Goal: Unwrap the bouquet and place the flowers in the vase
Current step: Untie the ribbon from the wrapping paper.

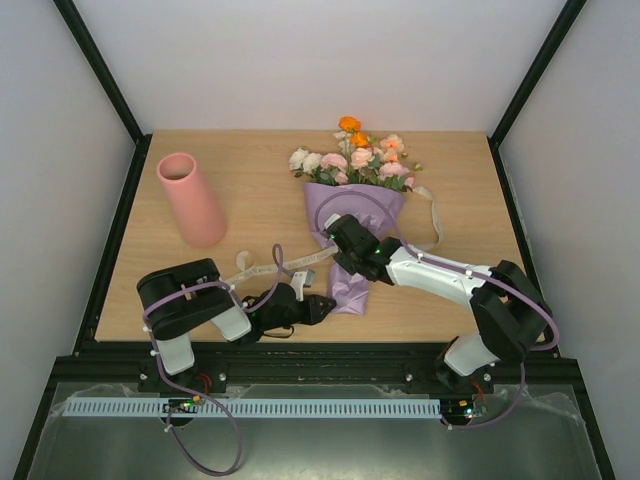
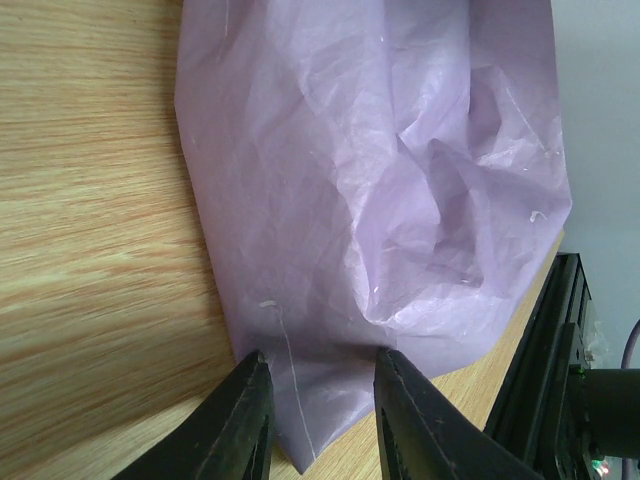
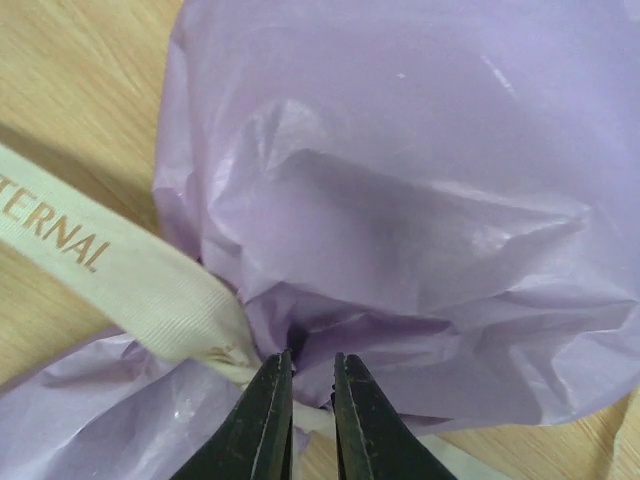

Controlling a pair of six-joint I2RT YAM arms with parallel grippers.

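Note:
The bouquet point(image 1: 356, 210) lies on the table with its flowers point(image 1: 360, 158) pointing away from me and its lilac wrapping tapering toward the near edge. The pink vase point(image 1: 192, 200) stands upright at the far left. My left gripper point(image 1: 322, 308) is open at the cone's bottom tip. In the left wrist view the corner of the wrapping paper point(image 2: 380, 180) lies between the spread fingers of the left gripper point(image 2: 320, 385). My right gripper point(image 1: 333, 232) sits at the tied waist. Its jaws point(image 3: 312, 385) are a narrow slit apart, with cream ribbon point(image 3: 120, 275) and paper point(image 3: 400, 150) in the slit. Whether they pinch is unclear.
One loose ribbon tail point(image 1: 262, 268) trails left across the wood between the vase and the left arm, and another point(image 1: 433, 215) loops to the right of the bouquet. A black frame rail point(image 1: 320, 352) runs along the near table edge, close to the cone's tip.

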